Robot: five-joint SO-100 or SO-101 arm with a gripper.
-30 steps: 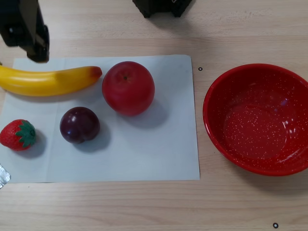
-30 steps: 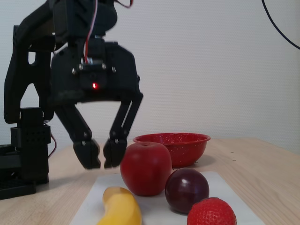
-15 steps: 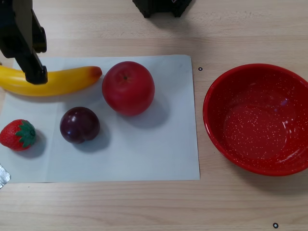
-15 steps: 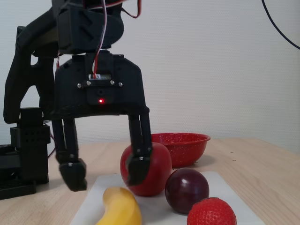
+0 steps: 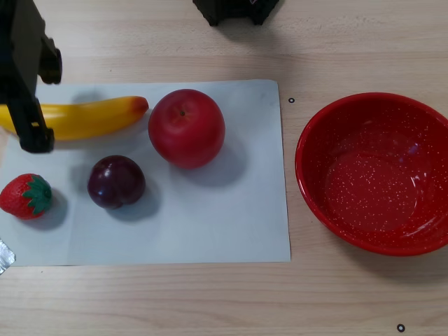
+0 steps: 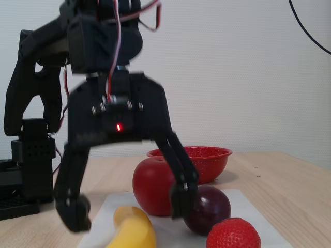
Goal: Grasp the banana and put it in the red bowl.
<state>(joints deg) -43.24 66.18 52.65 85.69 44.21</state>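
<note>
The yellow banana [image 5: 91, 117] lies along the far left of a white sheet, its orange tip beside the apple. My gripper [image 5: 39, 103] is open wide and straddles the banana's left part, one finger on each side. In the fixed view the gripper [image 6: 129, 211] hangs low over the banana [image 6: 135, 231], with its fingertips [image 6: 77, 217] down near the table on either side. Nothing is held. The red bowl [image 5: 318, 133] stands empty at the right; in the fixed view the bowl [image 6: 209, 160] shows behind the fruit.
On the white sheet [image 5: 224, 224] also sit a red apple [image 5: 186, 128], a dark plum [image 5: 116, 181] and a strawberry [image 5: 26, 196]. The arm's black base [image 5: 234, 10] is at the table's far edge. Bare wood separates sheet and bowl.
The gripper has opened from nearly shut to wide. It came down and forward until its fingers straddle the banana. No fruit has moved.
</note>
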